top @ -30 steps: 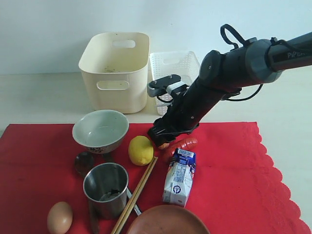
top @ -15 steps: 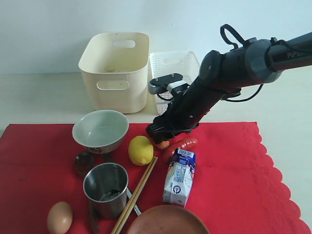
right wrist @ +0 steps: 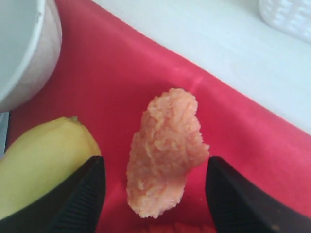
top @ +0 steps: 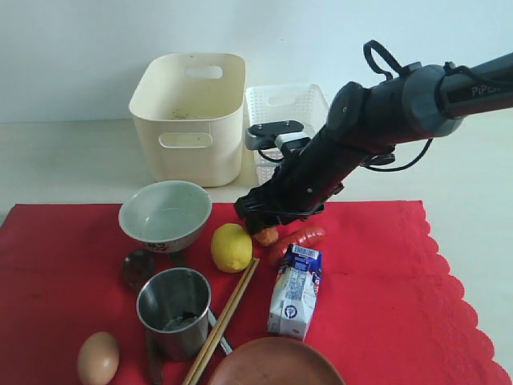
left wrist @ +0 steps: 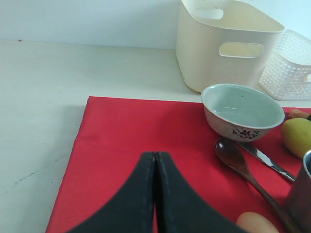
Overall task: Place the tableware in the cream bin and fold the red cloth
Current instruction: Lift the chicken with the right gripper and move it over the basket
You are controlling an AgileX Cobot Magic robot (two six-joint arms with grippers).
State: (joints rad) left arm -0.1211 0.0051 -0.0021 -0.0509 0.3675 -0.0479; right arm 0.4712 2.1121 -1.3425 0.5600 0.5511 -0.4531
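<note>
The red cloth [top: 385,273] lies flat with the tableware on it: a white bowl [top: 165,215], a steel cup [top: 174,309], a brown plate [top: 276,365], a dark spoon [top: 138,267], chopsticks [top: 226,317] and a knife [left wrist: 265,160]. The cream bin [top: 190,112] stands behind the cloth. My right gripper [top: 258,218] is open, its fingers on either side of an orange crumbly food piece [right wrist: 165,150] on the cloth, not touching it. My left gripper [left wrist: 155,162] is shut and empty above the cloth's left part; the exterior view does not show it.
A lemon [top: 231,247], a sausage [top: 303,237] and a milk carton [top: 295,290] lie close to the right gripper. An egg [top: 98,358] sits at the front left. A white lattice basket [top: 284,108] stands beside the cream bin, behind the right arm.
The right arm has drifted slightly left over the orange food piece. Jaws kept the same width. Nothing on the cloth moved.
</note>
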